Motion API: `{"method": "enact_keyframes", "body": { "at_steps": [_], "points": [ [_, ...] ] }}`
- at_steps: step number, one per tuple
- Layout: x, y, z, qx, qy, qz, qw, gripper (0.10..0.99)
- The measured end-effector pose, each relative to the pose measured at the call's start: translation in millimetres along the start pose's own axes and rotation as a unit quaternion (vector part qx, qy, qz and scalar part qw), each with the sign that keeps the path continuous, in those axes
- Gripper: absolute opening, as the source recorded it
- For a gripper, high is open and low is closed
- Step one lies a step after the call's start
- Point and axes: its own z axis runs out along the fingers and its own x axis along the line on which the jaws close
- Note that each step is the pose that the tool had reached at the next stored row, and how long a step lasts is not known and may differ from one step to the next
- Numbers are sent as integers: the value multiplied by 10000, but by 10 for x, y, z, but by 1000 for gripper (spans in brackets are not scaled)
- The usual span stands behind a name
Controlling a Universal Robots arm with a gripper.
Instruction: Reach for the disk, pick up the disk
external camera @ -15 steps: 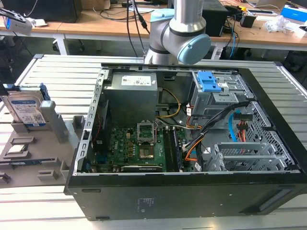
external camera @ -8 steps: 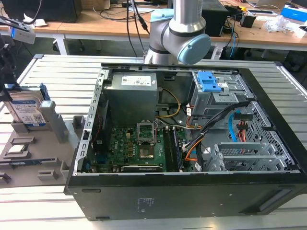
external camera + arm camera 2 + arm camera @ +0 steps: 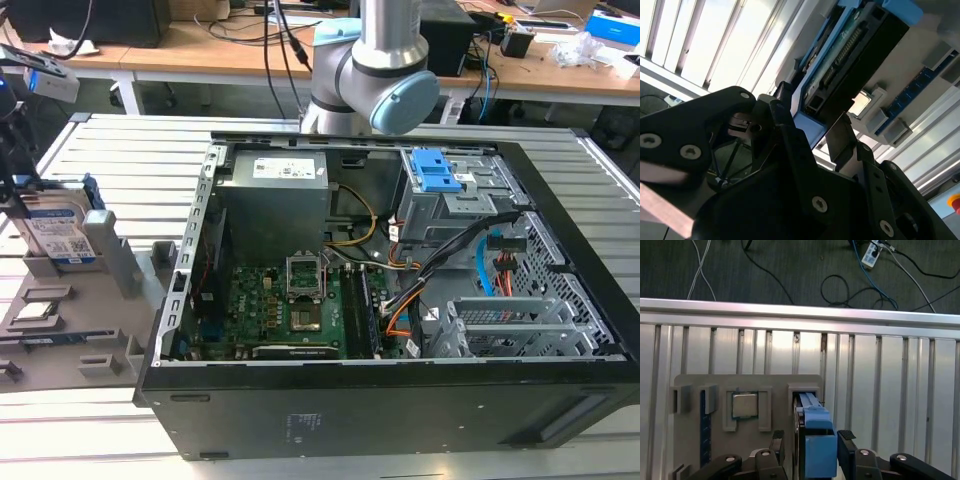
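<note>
Blue-framed disk (image 3: 817,452) stands in grey holder (image 3: 780,382) beside chip (image 3: 744,405), jaws parted astride it.

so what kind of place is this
Probably a robotics lab or test workshop for computer assembly: an opened desktop computer case sits on a slatted metal table, a grey fixture beside it holds the disk upright, and wooden desks strewn with cables stand behind the robot arm.
</note>
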Motion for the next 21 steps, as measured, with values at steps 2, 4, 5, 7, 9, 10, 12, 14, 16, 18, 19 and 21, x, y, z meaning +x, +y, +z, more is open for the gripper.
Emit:
{"method": "enact_keyframes", "body": {
  "at_steps": [2,4,5,7,9,10,12,14,16,18,19,21],
  "points": [
    [-2,-1,21,0,0,0,10000,541],
    [-3,-2,45,0,0,0,10000,541],
    [-4,-2,52,0,0,1,10000,541],
    [-4,-2,57,-2,1,1,10000,541],
    [-3,-2,59,-1,5,0,10000,541],
    [-3,-2,60,-1,7,0,10000,541],
    [-3,-2,60,0,12,1,10000,541],
    [-3,-2,60,-1,16,1,10000,541],
    [-4,-2,60,-1,19,1,10000,525],
    [-3,-2,60,-1,25,1,10000,396],
    [-3,-2,60,-2,26,1,10000,396],
    [-4,-2,60,-2,30,1,10000,369]
  ]
}}
